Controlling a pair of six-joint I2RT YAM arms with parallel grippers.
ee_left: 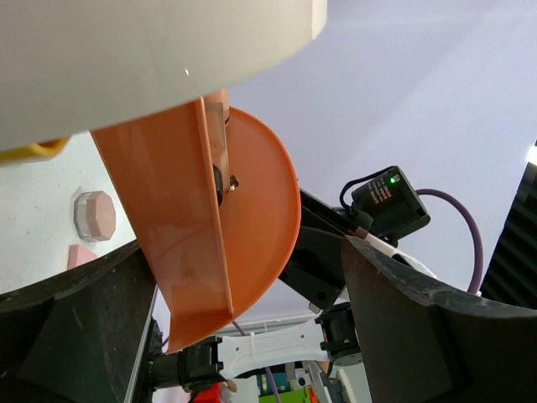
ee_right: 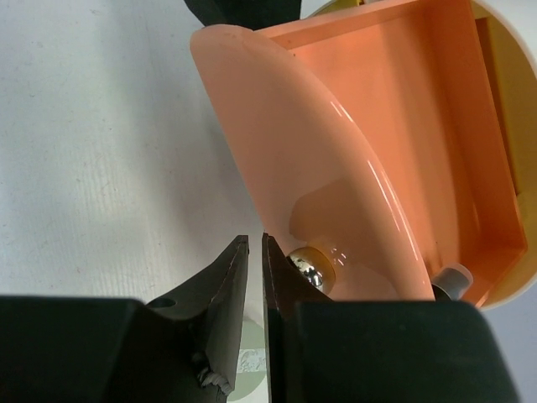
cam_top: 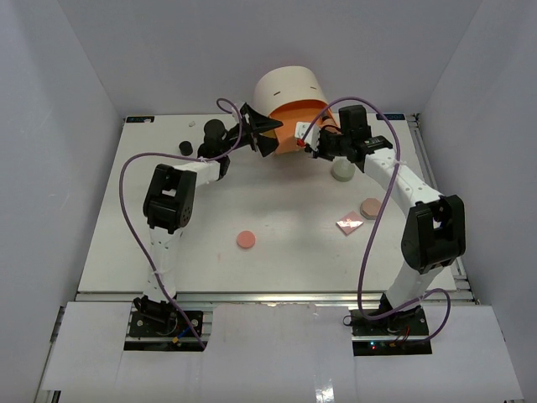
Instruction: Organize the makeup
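The cream cylindrical box (cam_top: 285,86) stands at the back with its orange drawer (cam_top: 295,124) pulled open. My left gripper (cam_top: 267,133) is open beside the drawer's left side; in the left wrist view the drawer (ee_left: 243,227) hangs between its spread fingers (ee_left: 75,336). My right gripper (ee_right: 254,243) is shut on nothing, its tips just left of the drawer's shiny knob (ee_right: 312,270). On the table lie a pink round compact (cam_top: 246,239), a pink square palette (cam_top: 350,223) and a tan compact (cam_top: 370,206). A grey-green compact (cam_top: 342,172) sits under the right arm. A black jar (cam_top: 185,147) sits at the back left.
A second black jar (cam_top: 214,128) is partly hidden by the left arm. White walls enclose the table (cam_top: 277,269) on three sides. Purple cables loop from both arms. The tan compact (ee_left: 94,215) and the palette (ee_left: 81,254) show far off in the left wrist view.
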